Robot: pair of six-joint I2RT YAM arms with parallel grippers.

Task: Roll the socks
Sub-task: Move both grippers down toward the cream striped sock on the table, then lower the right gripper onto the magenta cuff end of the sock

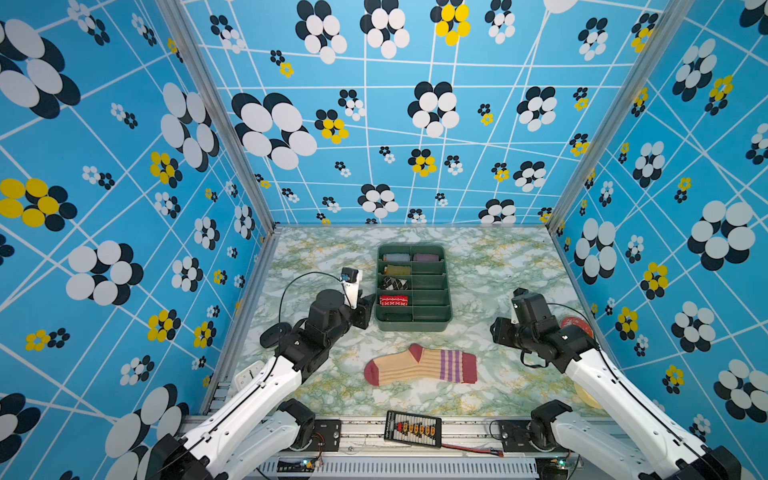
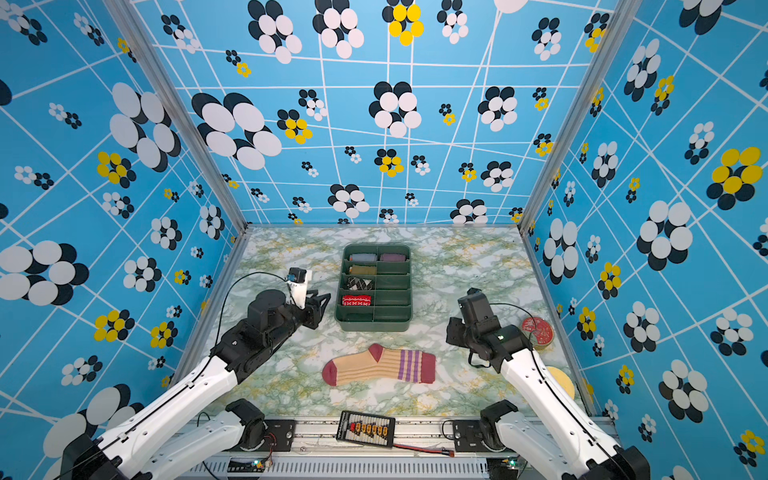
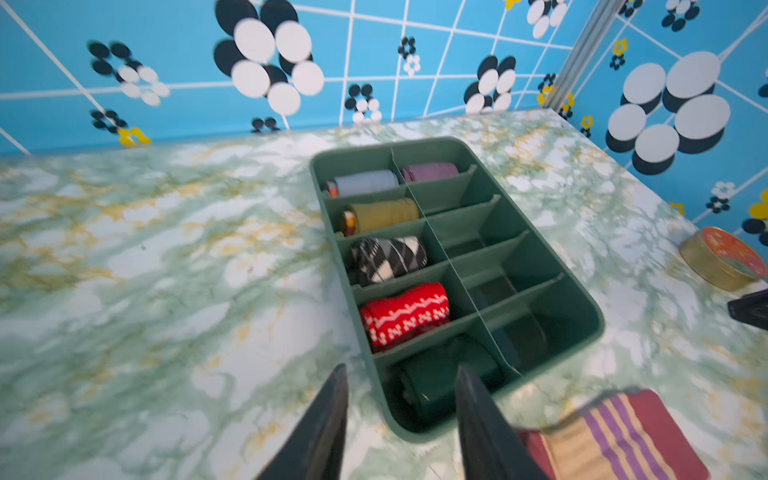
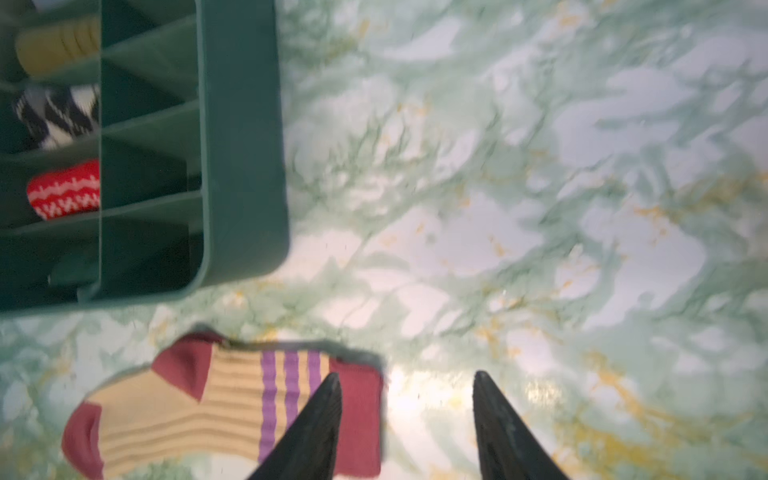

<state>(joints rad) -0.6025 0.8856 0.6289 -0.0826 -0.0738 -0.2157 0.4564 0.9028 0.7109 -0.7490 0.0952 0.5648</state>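
The socks (image 1: 419, 366) lie crosswise, cuff nearest the right gripper (image 4: 407, 376) and toe toward the left gripper (image 3: 400, 368) (both half-open, empty).

Arm shells (image 1: 266, 382): white, smooth
Joints (image 1: 328, 316): black, blocky
Cables (image 1: 309, 273): thin, black, looping
Left gripper (image 3: 401, 368): black tapered prongs
Wrist bracket (image 1: 352, 291): white plate

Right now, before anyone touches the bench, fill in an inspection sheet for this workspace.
Surface: marbled green table.
Job's things: socks flat, unrolled, in front of the tray.
Clutter: tray with sock rolls; round tin; connector board at front edge.
Grippers: left gripper open, empty, beside the tray; right gripper open, empty, clear of the socks.
Cables: black cable looping by left gripper; red wire at front.
Surroundings: blue flowered walls.
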